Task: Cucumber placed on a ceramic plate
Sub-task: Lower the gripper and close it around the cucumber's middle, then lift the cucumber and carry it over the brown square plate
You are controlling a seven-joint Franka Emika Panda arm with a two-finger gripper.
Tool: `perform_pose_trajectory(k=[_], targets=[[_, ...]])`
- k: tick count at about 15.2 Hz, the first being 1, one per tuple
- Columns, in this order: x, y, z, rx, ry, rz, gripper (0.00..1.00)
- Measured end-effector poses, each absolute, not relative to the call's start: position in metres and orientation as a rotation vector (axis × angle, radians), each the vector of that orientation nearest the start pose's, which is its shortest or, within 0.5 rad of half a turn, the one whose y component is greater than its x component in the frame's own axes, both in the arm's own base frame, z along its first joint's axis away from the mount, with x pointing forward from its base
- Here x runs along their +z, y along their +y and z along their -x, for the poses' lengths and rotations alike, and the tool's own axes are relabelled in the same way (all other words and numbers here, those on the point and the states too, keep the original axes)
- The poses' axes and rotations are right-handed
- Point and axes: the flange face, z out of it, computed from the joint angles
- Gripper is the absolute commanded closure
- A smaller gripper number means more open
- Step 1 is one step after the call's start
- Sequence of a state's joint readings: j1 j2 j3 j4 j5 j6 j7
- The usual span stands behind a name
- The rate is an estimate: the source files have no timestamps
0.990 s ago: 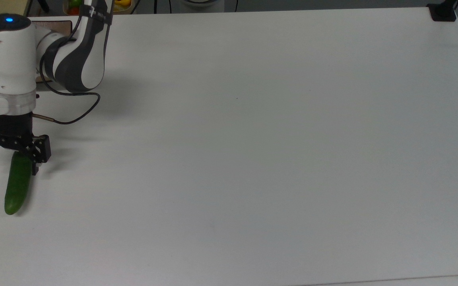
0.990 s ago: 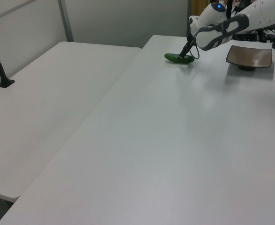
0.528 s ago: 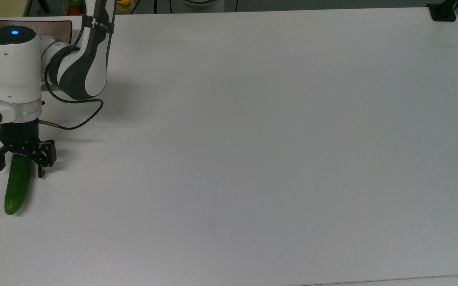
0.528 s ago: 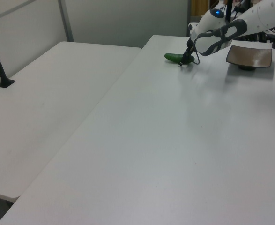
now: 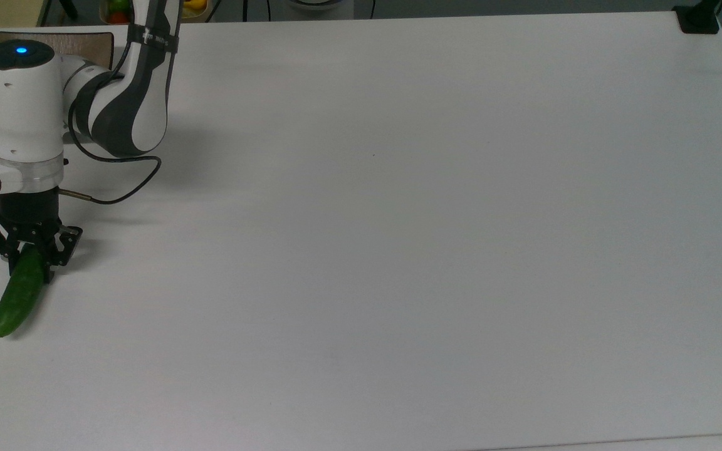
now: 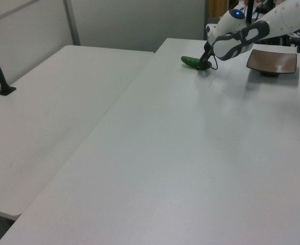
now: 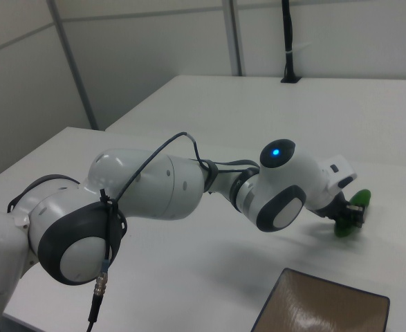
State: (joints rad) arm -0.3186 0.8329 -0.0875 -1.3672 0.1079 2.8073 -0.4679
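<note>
My gripper [image 5: 27,263] is down at the table [image 5: 398,219], near the top view's left edge, and its two black fingers [image 5: 51,254] are drawn in against the sides of the cucumber [image 5: 15,297]. I have it pinched at one end, the end nearer my wrist. The rest of the cucumber runs out beyond the fingertips, slanting toward the top view's lower left, with its rounded, lighter tip farthest from me. I cannot tell whether that far tip touches the table or hangs just above it.

In the left view my gripper [image 6: 206,62] sits at the far side of the table [image 6: 190,153], with the cucumber [image 6: 192,62] sticking out to the left view's left of it. In the right view the cucumber [image 7: 349,211] shows as a green end past my wrist, and the gripper's black fingers show across it, beyond the wrist housing.

The plate [image 5: 88,41] lies at the top view's upper left corner, partly covered by my arm [image 5: 129,94]; it is well apart from the cucumber. In the left view the plate [image 6: 272,61] stands to the right of my gripper with bare table between them. In the right view the plate [image 7: 320,311] is at the bottom edge, on the near side of my arm [image 7: 161,187], brown and glossy.

A black cable [image 5: 123,188] loops from my arm to the wrist.
</note>
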Motion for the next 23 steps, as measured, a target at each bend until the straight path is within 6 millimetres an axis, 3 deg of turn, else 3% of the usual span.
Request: perform_pose_trajectory(k=[5, 7, 11, 17, 20, 23], targets=[[0.29, -0.295, -0.724, -0.938, -0.042, 3.258, 0.96], [0.299, -0.296, -0.724, -0.959, -0.041, 3.256, 0.96], [0.361, -0.297, -0.719, -1.056, -0.016, 3.237, 0.96], [0.446, -0.282, -0.692, -0.83, -0.013, 3.203, 0.95], [0.477, -0.268, -0.666, -0.665, -0.028, 3.18, 0.93], [0.51, -0.245, -0.619, -0.357, -0.171, 3.127, 0.93]])
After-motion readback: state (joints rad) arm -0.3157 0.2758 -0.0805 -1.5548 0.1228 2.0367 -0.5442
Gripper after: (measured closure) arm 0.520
